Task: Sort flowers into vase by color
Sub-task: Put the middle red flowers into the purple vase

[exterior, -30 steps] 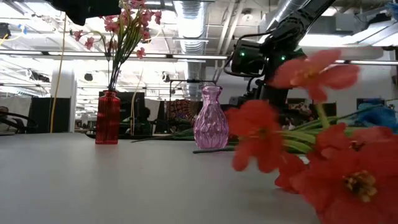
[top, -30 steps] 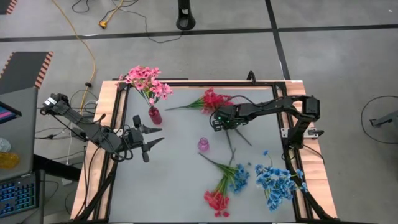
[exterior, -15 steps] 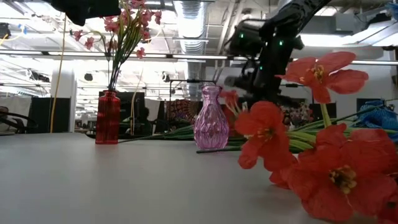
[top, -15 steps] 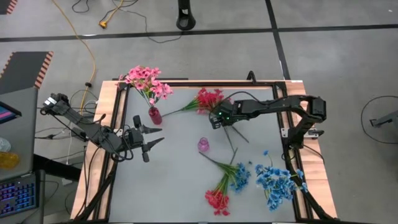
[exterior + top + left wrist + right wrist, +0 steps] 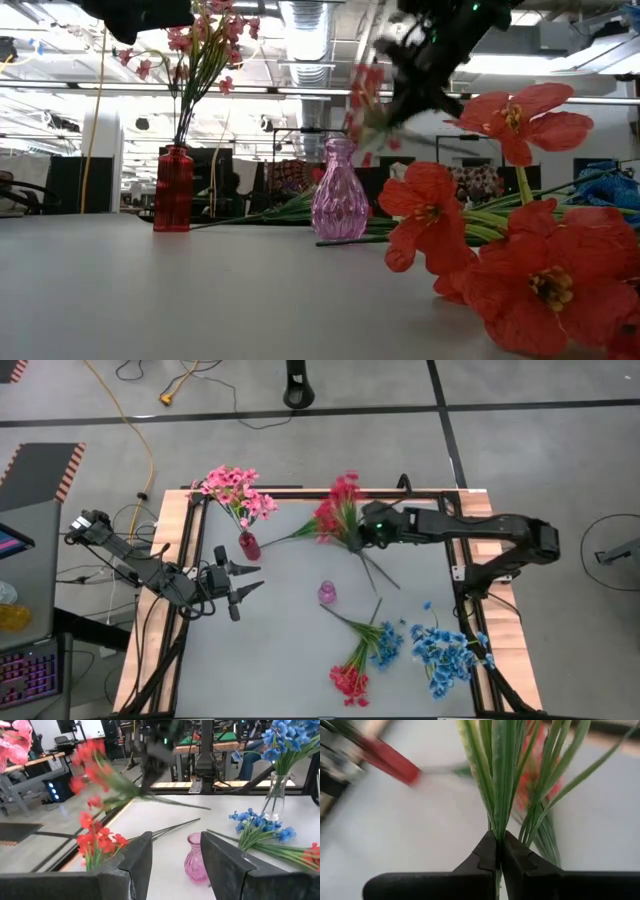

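My right gripper (image 5: 357,540) hangs above the table's far middle, shut on a sprig of red flowers (image 5: 340,500) with green stems. The sprig is blurred in the low view (image 5: 365,95). More red blossoms (image 5: 324,522) and loose stems (image 5: 385,575) lie on the table below it. A red vase (image 5: 248,546) at the far left holds pink flowers (image 5: 232,488). An empty pink vase (image 5: 327,592) stands upright mid-table. My left gripper (image 5: 250,580) waits open at the left, holding nothing. My right gripper pinches several thin green stems (image 5: 495,827) of the red sprig between its two fingertips (image 5: 487,851). It comes slanting down from the table's right. The sprig is lifted off the table, and its blossom end (image 5: 85,767) rises beyond the fingers toward the far left.
A mixed bunch of red (image 5: 348,682) and blue (image 5: 385,645) flowers lies near the front edge. Blue flowers (image 5: 440,652) stand in a clear vase (image 5: 274,800) at the near right. A raised frame (image 5: 300,491) rims the table.
My right gripper has risen, moved a little toward the far side and tipped less steeply, staying shut. The red sprig has come up off the table with it, and its blossom end has swung upward. The other flowers and vases have stayed in place.
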`<state>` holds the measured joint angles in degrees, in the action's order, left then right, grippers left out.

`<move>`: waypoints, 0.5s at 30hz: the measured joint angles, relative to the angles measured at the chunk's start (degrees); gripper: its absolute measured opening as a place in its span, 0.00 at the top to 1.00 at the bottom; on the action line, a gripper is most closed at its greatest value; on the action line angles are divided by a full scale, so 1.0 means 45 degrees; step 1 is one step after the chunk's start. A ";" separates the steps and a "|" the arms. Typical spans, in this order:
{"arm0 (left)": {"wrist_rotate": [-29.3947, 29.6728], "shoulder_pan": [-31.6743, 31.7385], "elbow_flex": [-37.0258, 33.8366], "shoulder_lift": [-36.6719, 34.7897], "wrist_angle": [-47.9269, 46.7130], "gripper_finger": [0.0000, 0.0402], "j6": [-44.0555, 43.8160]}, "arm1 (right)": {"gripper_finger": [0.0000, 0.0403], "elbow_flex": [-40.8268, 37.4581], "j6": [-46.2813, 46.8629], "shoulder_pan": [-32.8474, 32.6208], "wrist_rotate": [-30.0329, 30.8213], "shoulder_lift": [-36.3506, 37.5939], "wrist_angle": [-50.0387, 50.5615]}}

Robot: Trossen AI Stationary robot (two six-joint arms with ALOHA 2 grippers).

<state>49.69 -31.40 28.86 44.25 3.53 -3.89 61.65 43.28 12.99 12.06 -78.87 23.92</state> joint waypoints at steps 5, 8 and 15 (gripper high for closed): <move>-0.0096 0.0000 0.0000 0.0000 -0.0005 0.61 -0.0328 | 0.90 0.0000 -0.1542 -0.0417 0.0017 0.1063 -0.1844; -0.0096 0.0000 0.0000 0.0000 -0.0005 0.61 -0.0342 | 0.90 0.0000 -0.2498 -0.0862 0.0017 0.1522 -0.2887; -0.0096 -0.0004 0.0000 0.0000 -0.0009 0.61 -0.0585 | 0.90 0.0000 -0.4985 -0.2316 0.0017 0.1673 -0.5587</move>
<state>49.25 -31.42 28.86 44.25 3.49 -6.52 61.65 20.84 2.56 12.14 -71.34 -1.23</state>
